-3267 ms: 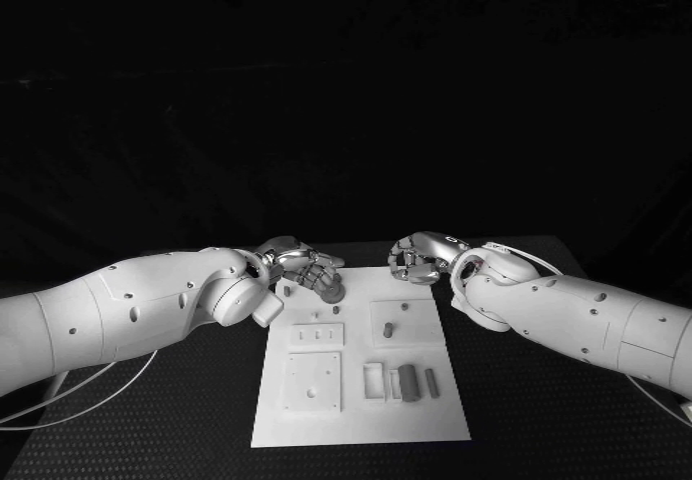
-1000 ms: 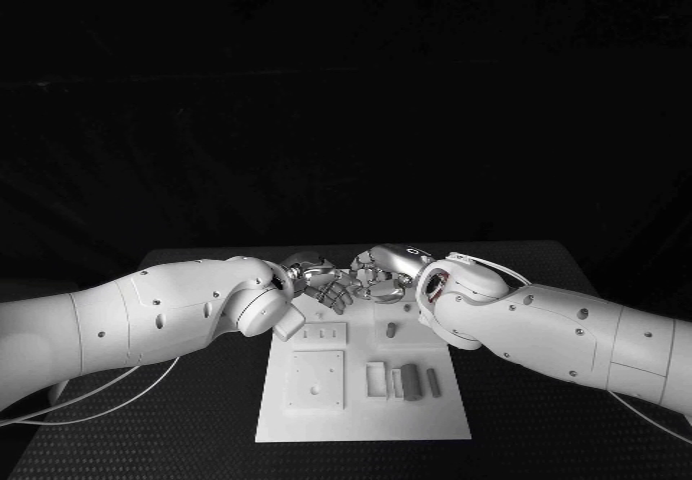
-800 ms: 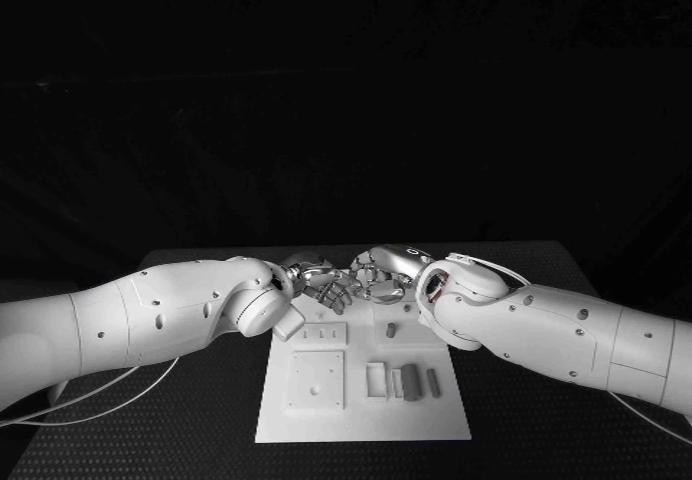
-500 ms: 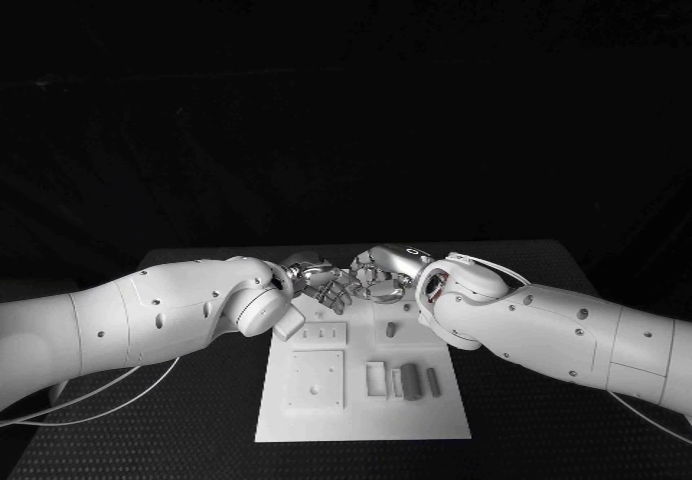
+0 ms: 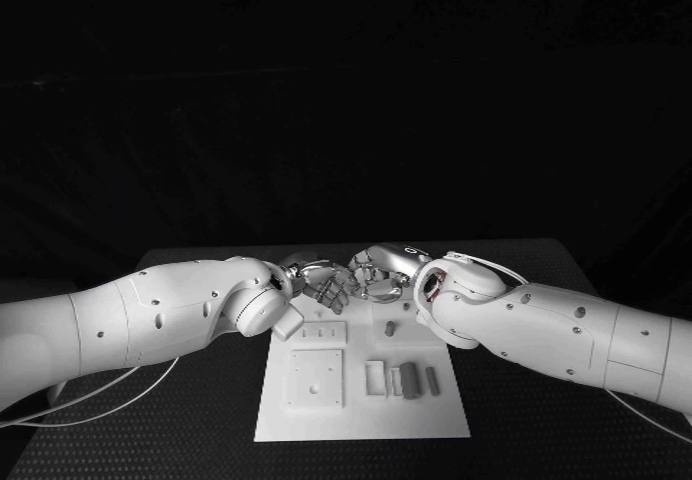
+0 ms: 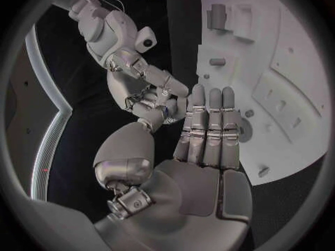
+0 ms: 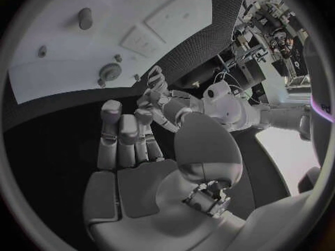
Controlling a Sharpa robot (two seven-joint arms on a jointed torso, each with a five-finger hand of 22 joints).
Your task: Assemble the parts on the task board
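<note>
The white task board (image 5: 361, 415) lies lengthwise in the middle of the table. Both hands meet above its far end. My left hand (image 5: 325, 285) has its fingers stretched out straight side by side (image 6: 208, 134), thumb apart, with nothing in it. My right hand (image 5: 378, 275) faces it, almost fingertip to fingertip, and its palm (image 7: 133, 167) shows bare. A short grey peg (image 5: 389, 327) stands in the board just in front of the hands. Two dark cylinders (image 5: 410, 380) lie beside the open trays at the board's near right. A round knob (image 7: 109, 71) sits near the board's far edge.
Flat white plates with slots (image 5: 315, 380) sit on the board's left half. The black table (image 5: 173, 440) spreads on both sides of the board. Both white forearms (image 5: 144, 320) (image 5: 562, 330) lie low beside the board's far half.
Since the oldest frame both hands have moved inward from the board's far corners and now meet over its far middle. Over the last second they have hardly moved.
</note>
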